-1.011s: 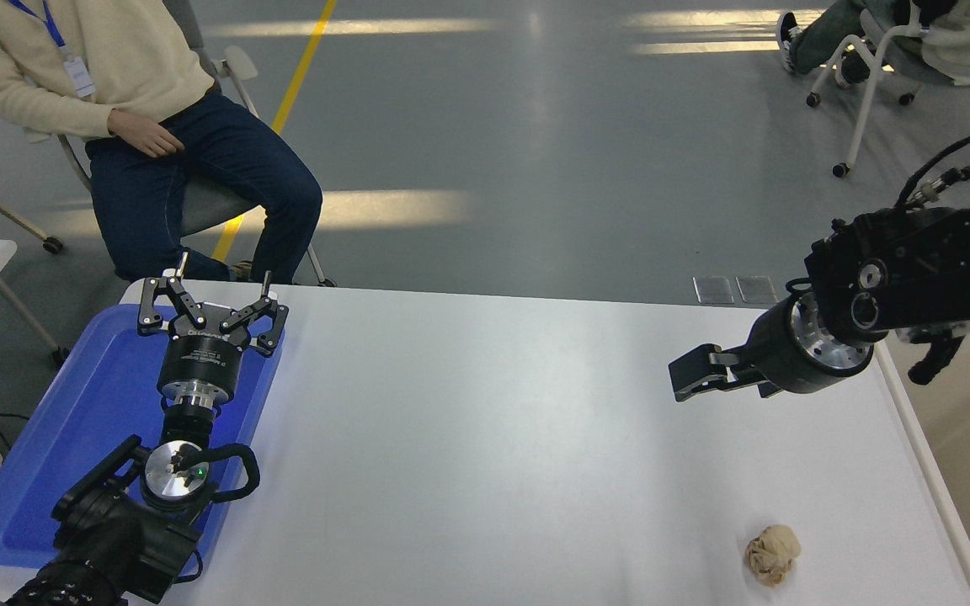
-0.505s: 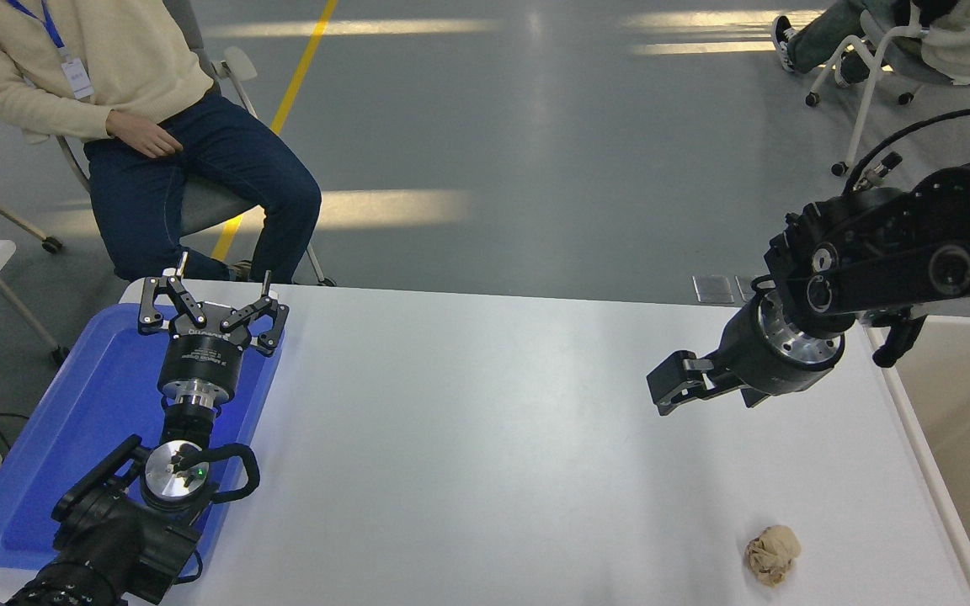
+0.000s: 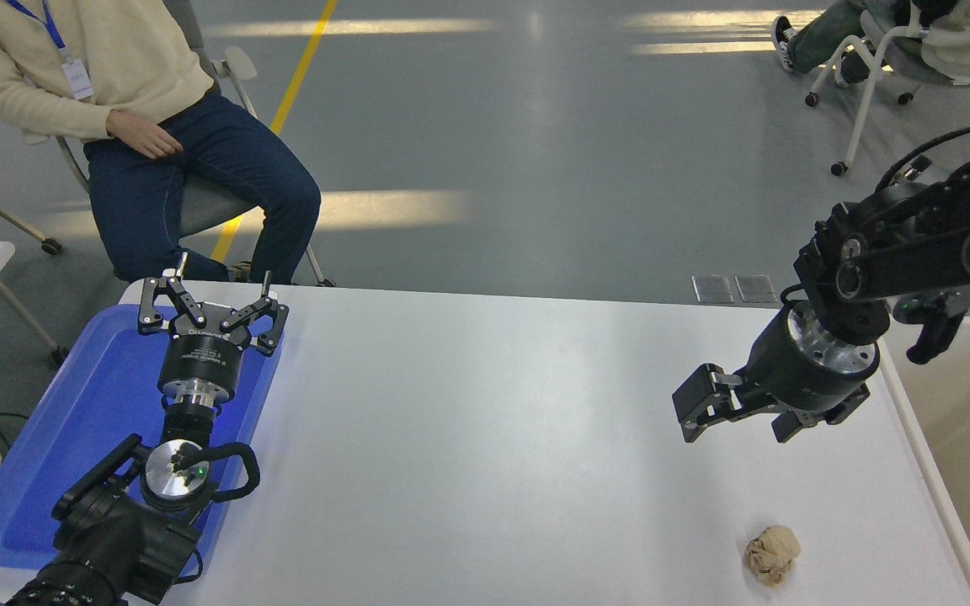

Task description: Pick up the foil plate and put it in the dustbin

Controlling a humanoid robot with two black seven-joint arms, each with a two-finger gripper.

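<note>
**Searching for a foil plate that is nowhere in view**

Starting at the left, the blue tray (image 3: 72, 421) lies on the white table (image 3: 468, 421), and the parked left gripper (image 3: 209, 295) sits over it with its fingers spread and nothing between them. A person sits beyond the table's far left corner.

Further right, the right gripper (image 3: 742, 417) hangs over the table's right part, jaws apart and empty. Nearer the camera, a crumpled beige paper ball (image 3: 772, 553) rests on the table, well apart from the gripper. At the right edge stands the dustbin (image 3: 927, 459), only partly in frame.

No foil plate shows on the table or in the visible part of the bin, so it may already lie inside, though that cannot be confirmed.

Such a plate would likely be very light, thin and easily crushed, with a slick surface. The raised rim on a long side looks the best hold, pinched gently.

Compared with half a second earlier, the right gripper has shifted rightward and lower, its wrist turned so both fingers show. Everything else is unchanged.
</note>
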